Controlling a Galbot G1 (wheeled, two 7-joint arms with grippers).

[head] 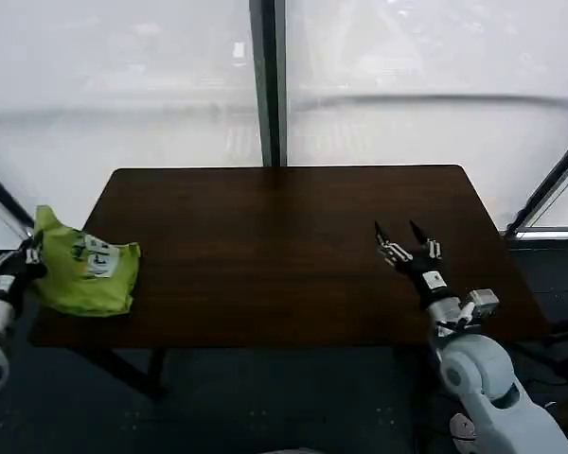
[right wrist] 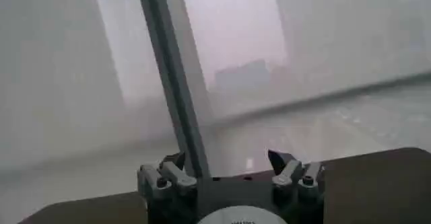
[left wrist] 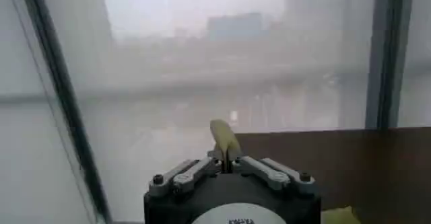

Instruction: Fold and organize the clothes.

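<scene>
Gripping the lime yellow-green cotton T-shirt (head: 85,272) at its outer edge, our left gripper (head: 28,253) sits at the far left end of the dark brown rectangular wooden tabletop (head: 284,255). The shirt lies bunched in a crumpled heap on that left end, its small white print (head: 95,255) facing up, and part of the cloth hangs past the tabletop's left edge toward our arm. In the left wrist view our fingers (left wrist: 252,168) are closed together on a narrow tongue of the yellow-green fabric (left wrist: 224,138), which sticks up from between them, and a further scrap of the shirt shows at the lower corner beside the gripper's body.

Our right gripper (head: 406,244) is well apart from the shirt, over the right half of the tabletop, about midway between its front and back edges. Its fingers (head: 386,244) are spread wide with nothing between them; the right wrist view shows the two dark fingertips (right wrist: 281,159) standing clear of one another, with the tabletop's edge (right wrist: 384,178) below them.

Beyond the tabletop we see large frosted window panes (head: 123,85) divided by a dark vertical frame post (head: 268,80), which also crosses the right wrist view.
</scene>
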